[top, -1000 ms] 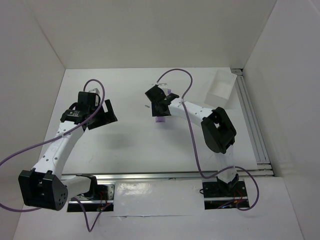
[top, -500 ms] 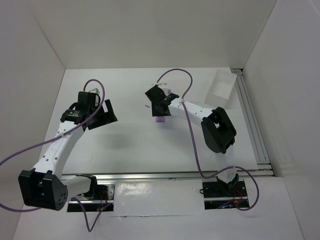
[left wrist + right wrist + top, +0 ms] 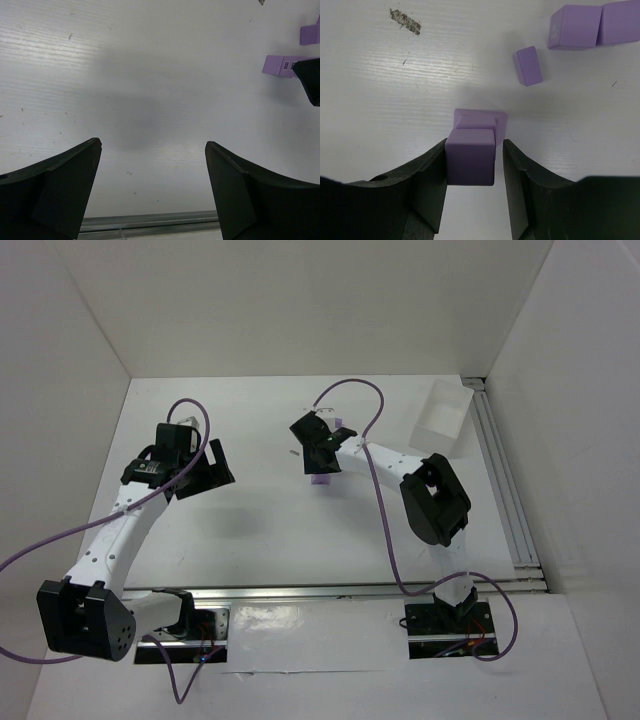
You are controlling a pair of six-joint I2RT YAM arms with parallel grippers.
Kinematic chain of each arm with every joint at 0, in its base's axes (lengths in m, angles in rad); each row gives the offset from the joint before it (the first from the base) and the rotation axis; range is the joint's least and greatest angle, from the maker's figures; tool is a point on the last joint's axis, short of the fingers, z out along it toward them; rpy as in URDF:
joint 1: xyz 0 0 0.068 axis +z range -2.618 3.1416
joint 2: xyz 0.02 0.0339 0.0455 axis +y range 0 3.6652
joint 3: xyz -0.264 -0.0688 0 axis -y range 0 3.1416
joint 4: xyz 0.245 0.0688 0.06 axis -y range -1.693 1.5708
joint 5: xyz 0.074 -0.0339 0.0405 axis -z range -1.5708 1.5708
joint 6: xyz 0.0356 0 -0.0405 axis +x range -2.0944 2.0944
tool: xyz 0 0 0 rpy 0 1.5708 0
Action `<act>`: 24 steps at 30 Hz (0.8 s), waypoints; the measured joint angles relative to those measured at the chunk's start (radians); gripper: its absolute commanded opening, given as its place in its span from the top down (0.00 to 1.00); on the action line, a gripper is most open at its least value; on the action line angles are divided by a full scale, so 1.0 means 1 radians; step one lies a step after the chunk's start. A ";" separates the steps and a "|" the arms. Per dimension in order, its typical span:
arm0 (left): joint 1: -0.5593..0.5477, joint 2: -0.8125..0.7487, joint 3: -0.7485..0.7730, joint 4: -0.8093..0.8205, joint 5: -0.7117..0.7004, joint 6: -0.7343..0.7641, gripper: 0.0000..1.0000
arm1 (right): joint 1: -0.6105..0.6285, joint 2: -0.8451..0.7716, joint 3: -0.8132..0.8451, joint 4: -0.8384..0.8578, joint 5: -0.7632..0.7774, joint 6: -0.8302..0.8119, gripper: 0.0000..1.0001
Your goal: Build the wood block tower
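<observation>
The tower (image 3: 481, 119) stood directly beneath the right pincer (image 3: 474, 146), its wider base showing just past the fingertips. One block (image 3: 470, 156) stood loose between the pincer's part-open fingers, right on the column. The step in hand looked like seating that block on top. To do it well, the pincer would want the block's edges squared with the piece below and centred on it. The faces already met, so no drop was needed, only a gentle spreading of the fingers. Both should leave evenly so that neither dragged the block sideways, since the column was narrow and likely to tip at a nudge. The lift away should go straight up. Three loose blocks (image 3: 528, 65) lay ahead and to the right of the fingertips, apart from the tower, so the room to the pincer's left seemed the freer side for moving. The tray (image 3: 440, 412) sat well off to its right. The left pincer (image 3: 152, 145) hung spread over the table (image 3: 125, 60), holding nothing.
</observation>
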 measured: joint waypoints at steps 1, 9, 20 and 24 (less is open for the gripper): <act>0.000 0.000 0.000 0.000 0.000 0.000 0.02 | 0.000 0.000 0.000 0.000 0.000 0.000 0.48; 0.000 0.000 -0.004 0.000 0.000 0.000 0.02 | 0.000 0.002 0.000 -0.001 0.000 0.001 0.49; 0.000 0.000 -0.004 0.000 0.010 0.000 0.02 | 0.000 0.002 0.009 -0.031 0.002 0.004 0.11; 0.000 0.000 -0.004 0.000 0.011 0.000 0.02 | 0.000 0.002 0.047 -0.051 0.017 -0.006 0.11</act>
